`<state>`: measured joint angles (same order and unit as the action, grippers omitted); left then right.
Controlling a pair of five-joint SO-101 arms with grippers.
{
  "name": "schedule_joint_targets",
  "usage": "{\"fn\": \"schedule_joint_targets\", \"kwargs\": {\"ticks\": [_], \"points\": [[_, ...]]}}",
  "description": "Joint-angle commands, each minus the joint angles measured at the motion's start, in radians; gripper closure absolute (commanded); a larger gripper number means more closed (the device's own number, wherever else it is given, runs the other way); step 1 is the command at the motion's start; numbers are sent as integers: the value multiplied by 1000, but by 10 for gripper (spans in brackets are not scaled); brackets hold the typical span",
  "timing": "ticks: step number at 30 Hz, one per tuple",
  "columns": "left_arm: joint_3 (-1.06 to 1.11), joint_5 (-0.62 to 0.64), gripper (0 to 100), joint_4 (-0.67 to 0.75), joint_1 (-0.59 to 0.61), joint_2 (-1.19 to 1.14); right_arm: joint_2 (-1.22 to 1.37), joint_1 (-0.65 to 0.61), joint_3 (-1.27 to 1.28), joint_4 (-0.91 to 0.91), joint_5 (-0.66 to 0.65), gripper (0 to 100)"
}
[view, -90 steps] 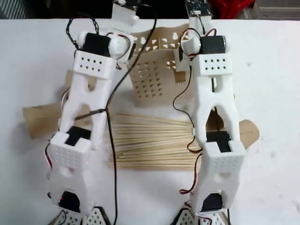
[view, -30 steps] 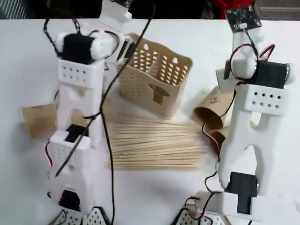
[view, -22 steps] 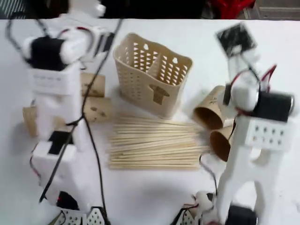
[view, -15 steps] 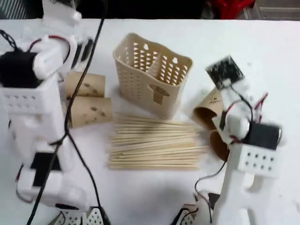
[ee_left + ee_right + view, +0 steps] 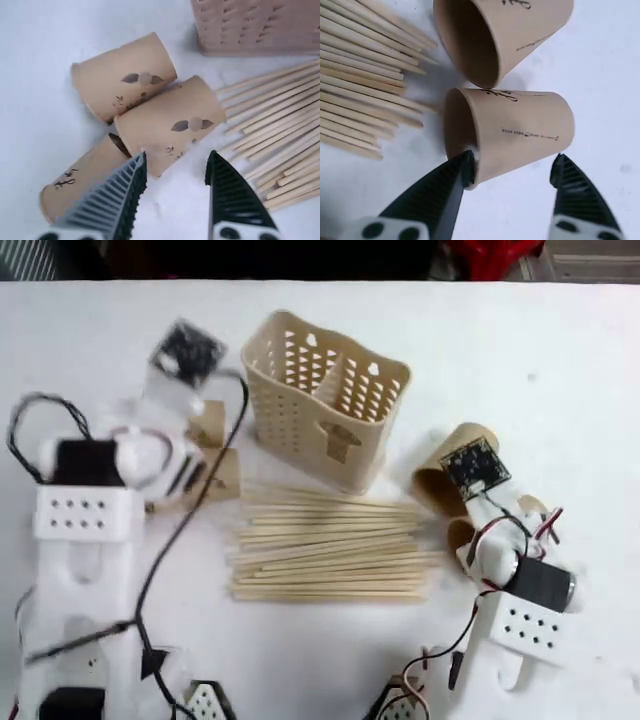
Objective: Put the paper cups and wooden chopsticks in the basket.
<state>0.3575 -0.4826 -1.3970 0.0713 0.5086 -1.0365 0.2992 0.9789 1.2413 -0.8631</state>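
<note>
White table (image 5: pixel 560 360) seen from above, two white robot arms at the near edge.

At the left, the left arm (image 5: pixel 85 530) covers most of a cluster of brown paper cups (image 5: pixel 218 475) in the high view. The left wrist view shows three of them lying on their sides and touching: far cup (image 5: pixel 122 75), middle cup (image 5: pixel 170 125), near cup (image 5: pixel 82 185). The far and middle cups each bear a dark leaf-like motif and small dark marks, too fine to read. The left gripper (image 5: pixel 176 155) hangs over the middle cup, jaws apart, gripping nothing.

In the centre, a beige perforated basket (image 5: pixel 325 400) stands upright, split into two compartments. Just in front of it, wooden chopsticks (image 5: pixel 330 545) lie in a flat pile on the table.

At the right, two more cups lie on their sides, mouths toward the chopsticks: upper cup (image 5: pixel 505 30) and lower cup (image 5: pixel 520 130). The right wrist view shows a line of small print on the lower cup. The right gripper (image 5: pixel 514 156) is spread wide around that cup, one finger (image 5: pixel 465 167) at its mouth, possibly touching the rim.
</note>
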Motion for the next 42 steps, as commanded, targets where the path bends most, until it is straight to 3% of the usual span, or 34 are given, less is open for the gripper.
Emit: {"fn": "schedule_joint_targets", "kwargs": {"ticks": [1,9,15,22,34,42], "points": [[308,-6,797,176,8,127,-22,5,71,-74,-14,707],[592,-6,798,420,10,182,-22,12,255,-303,3,714],[684,-6,801,532,7,180,-22,13,310,-424,86,862],[724,-5,801,585,5,180,-24,15,310,-421,103,985],[729,-5,801,591,5,180,-24,292,138,-377,101,982],[729,-5,801,591,5,180,-24,315,-112,-236,184,983]]}}
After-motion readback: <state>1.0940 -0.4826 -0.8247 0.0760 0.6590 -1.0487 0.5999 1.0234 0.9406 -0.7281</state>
